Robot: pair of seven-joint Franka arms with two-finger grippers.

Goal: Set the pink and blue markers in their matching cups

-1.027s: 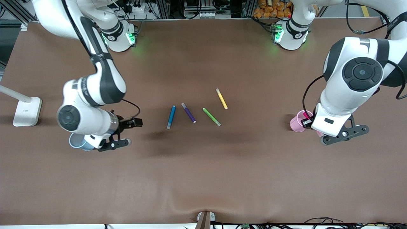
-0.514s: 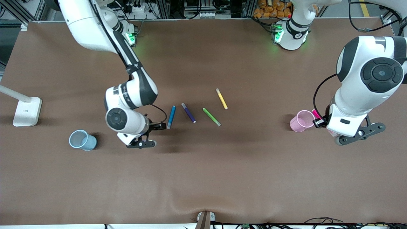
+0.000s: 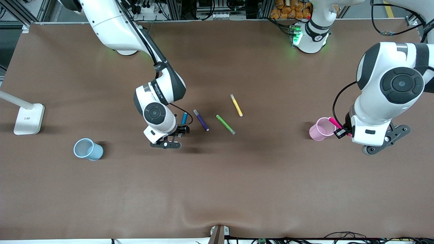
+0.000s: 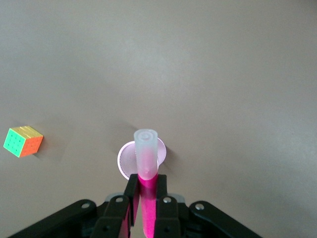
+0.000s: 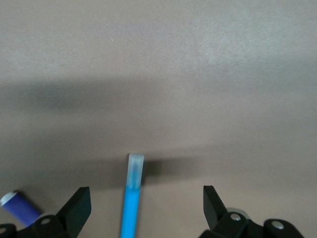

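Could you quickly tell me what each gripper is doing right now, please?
Left gripper: shut on the slim magenta-pink marker.
Right gripper: open, over the slim bright blue marker.

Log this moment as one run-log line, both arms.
left gripper: shut on pink marker, over pink cup | right gripper: open, straddling blue marker on table | blue cup: empty

left pincer (image 3: 340, 130) beside cup (image 3: 320, 129) | right pincer (image 3: 180, 132) over marker (image 3: 184, 118)

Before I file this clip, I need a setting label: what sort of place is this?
Most likely a robotics lab bench: two white robot arms bolted along a brown-covered table, aluminium framing with cabling at its edge, and thin coloured felt-tip pens laid out as test props.
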